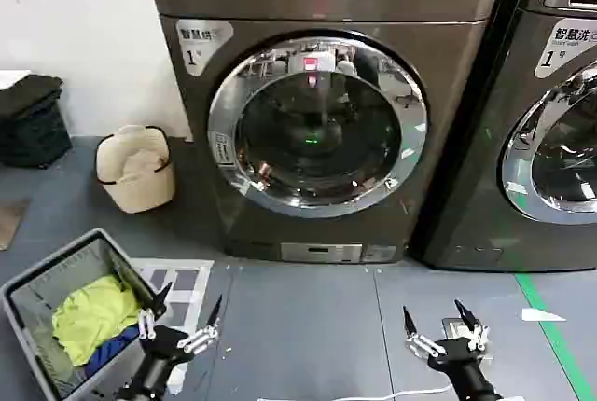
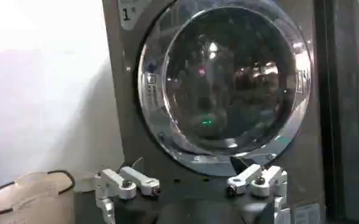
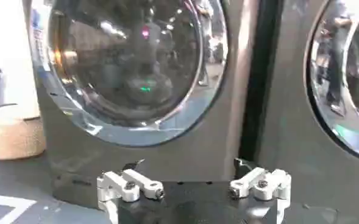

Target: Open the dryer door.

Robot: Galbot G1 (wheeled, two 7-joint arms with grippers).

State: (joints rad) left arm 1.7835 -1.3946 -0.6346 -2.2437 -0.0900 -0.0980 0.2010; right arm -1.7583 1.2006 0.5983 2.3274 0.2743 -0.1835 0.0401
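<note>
Squarely ahead in the head view stands the dryer, a dark grey front-loader whose round door with its chrome ring and dark glass lies flush against the cabinet, closed. A second machine of the same kind stands just beside it on the robot's right, its own door shut too. On the floor to the dryer's left, against the white wall, sits a cream bag with a dark rim, and nearer the robot a grey laundry basket holds yellow-green and blue cloth. Both arms hang low near the floor, well apart from the dryer. The left claw hovers beside the basket with its fingers spread apart and nothing between them; its wrist view looks straight at the door's glass. The right claw sits over the grey floor, fingers likewise spread and empty, beside a green floor stripe.
</note>
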